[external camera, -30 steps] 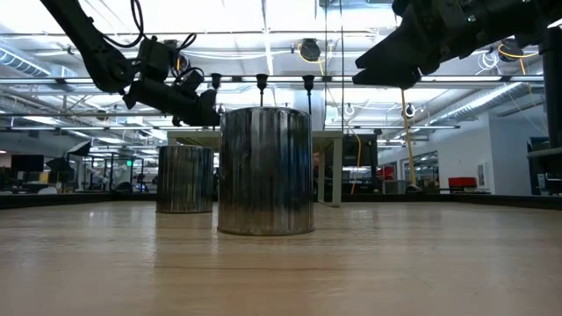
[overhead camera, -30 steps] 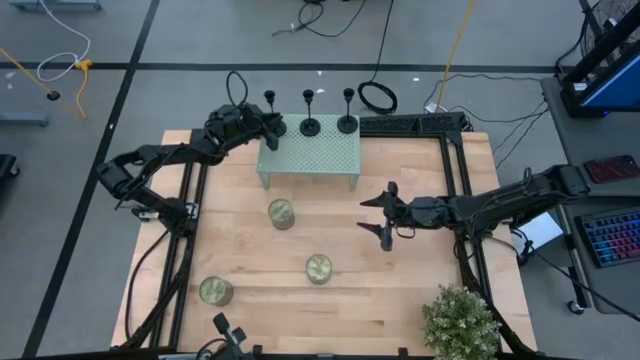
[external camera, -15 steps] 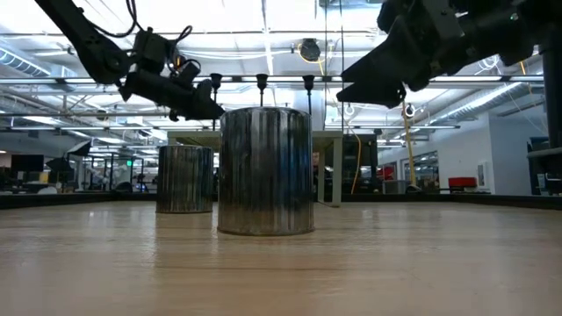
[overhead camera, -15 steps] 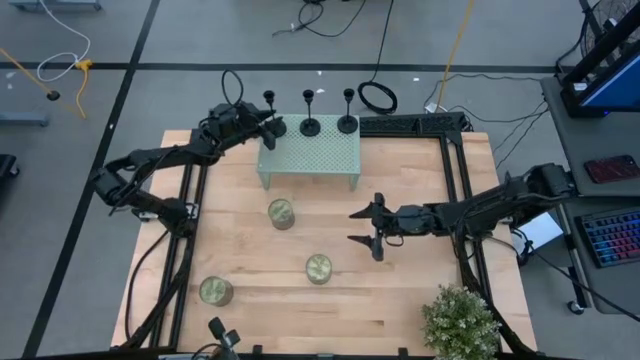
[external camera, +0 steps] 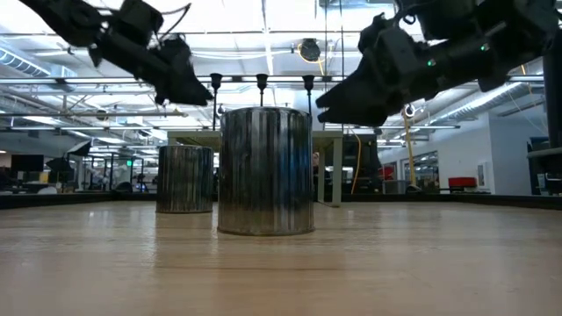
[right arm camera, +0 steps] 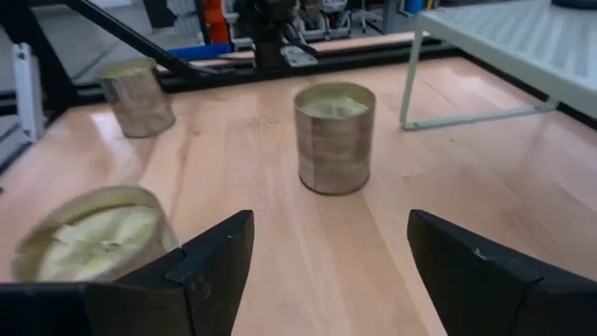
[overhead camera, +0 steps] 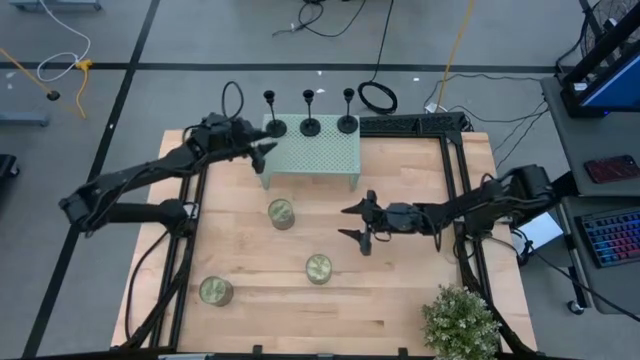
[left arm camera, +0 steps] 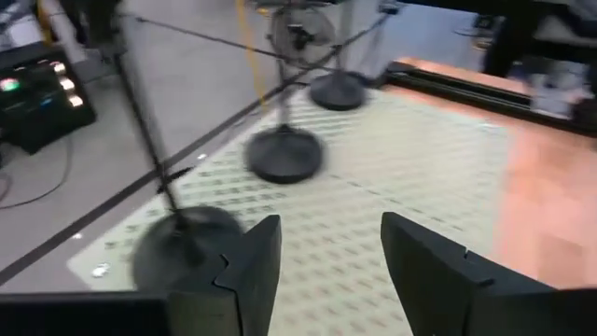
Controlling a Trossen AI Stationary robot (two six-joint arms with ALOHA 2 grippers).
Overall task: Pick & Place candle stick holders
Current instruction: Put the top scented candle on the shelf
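Retraction of the left gripper [overhead camera: 262, 150] is the main change: one second ago it sat against the leftmost of the candle stick holders [overhead camera: 271, 124], and it now hangs just off the left front edge of the perforated stand [overhead camera: 320, 160], fingers apart and empty. All three holders stand upright in a row along the rear edge of the stand, the middle one [overhead camera: 309, 125] and the right one [overhead camera: 347, 122] as before. The judgement is that the leftmost holder has just been placed and the left gripper is withdrawing.

Over the same second the right gripper [overhead camera: 356, 222] has travelled left across the table [overhead camera: 420, 290] toward the tins. Its jaws are wide apart and hold nothing.

View differences:
- The left wrist view shows the round disc bases [left arm camera: 283, 154] resting on the perforated surface ahead of the open fingers [left arm camera: 250, 271]; the high view shows this too.
- The right wrist view shows the nearest tin [right arm camera: 334, 137] at the lower left, behind the left finger, and a second tin [right arm camera: 90, 231] close by.
- The low view shows both arms raised well above the table.
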